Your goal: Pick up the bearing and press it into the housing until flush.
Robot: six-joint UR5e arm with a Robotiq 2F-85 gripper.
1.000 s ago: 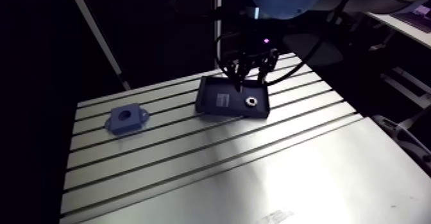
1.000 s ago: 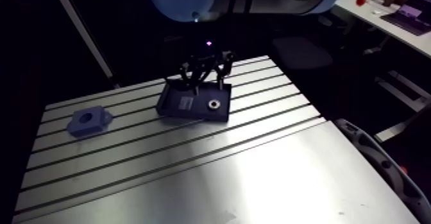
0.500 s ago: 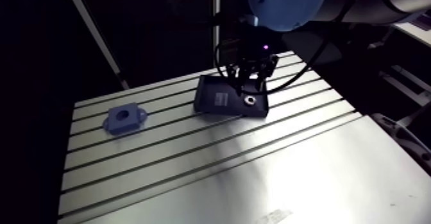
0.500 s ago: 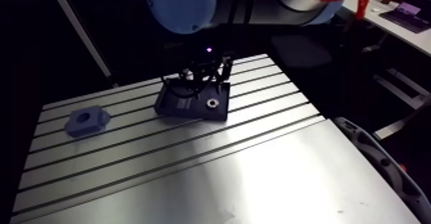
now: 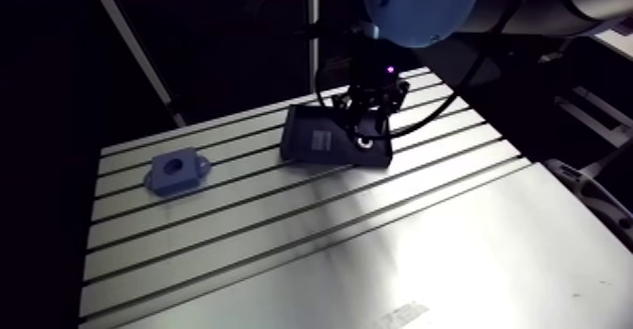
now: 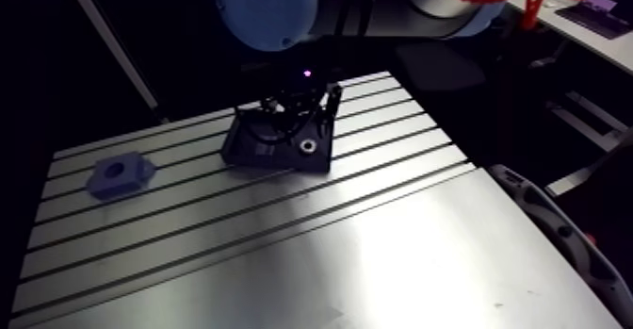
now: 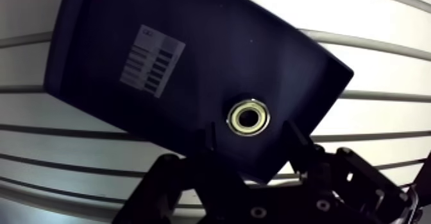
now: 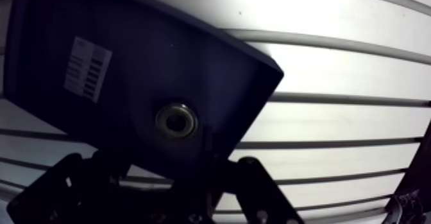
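A small metal ring bearing lies flat in a dark shallow tray, near one of its corners. In the wrist view my gripper hangs just above it, open, with one dark finger on each side of the bearing and a gap to both. In the arm view the gripper stands low over the tray at the back of the table. The blue housing, a block with a round bore and side lugs, rests far to the left, apart from the tray.
A white printed label is stuck inside the tray, away from the bearing. The tray sits askew across the slotted aluminium table. The table's back edge runs just behind the tray.
The gripper has come lower over the tray and closer to the bearing. The view has shifted slightly with the arm; tray, bearing and housing lie where they were.
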